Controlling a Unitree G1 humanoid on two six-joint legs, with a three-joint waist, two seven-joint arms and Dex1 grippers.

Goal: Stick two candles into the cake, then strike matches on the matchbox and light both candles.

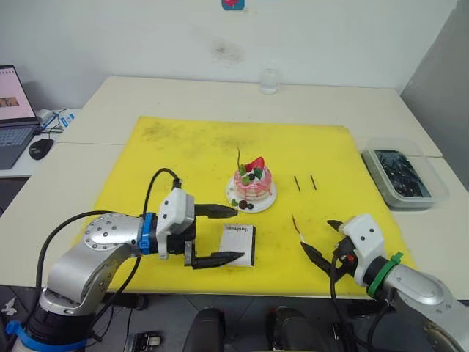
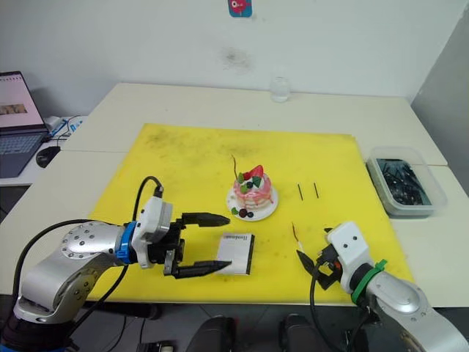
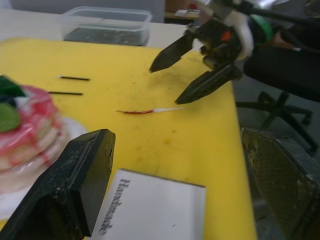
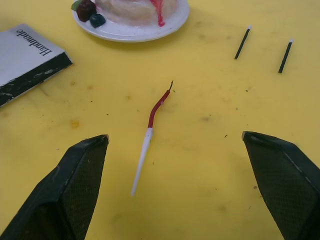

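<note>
An office or lab workroom — plain white wall (image 1: 146,37), pale tables (image 1: 330,103) pushed together, one covered by a yellow mat (image 1: 183,154). A laptop (image 1: 13,110) and mouse (image 1: 41,148) sit on the side table — a clear plastic bin (image 1: 405,176) opposite.

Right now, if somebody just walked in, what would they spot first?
Probably the pink cake on its white plate in the middle of the yellow mat, one candle already stuck in it. Next, both black grippers hang open: the left gripper at the matchbox, the right gripper around the other candle.
</note>
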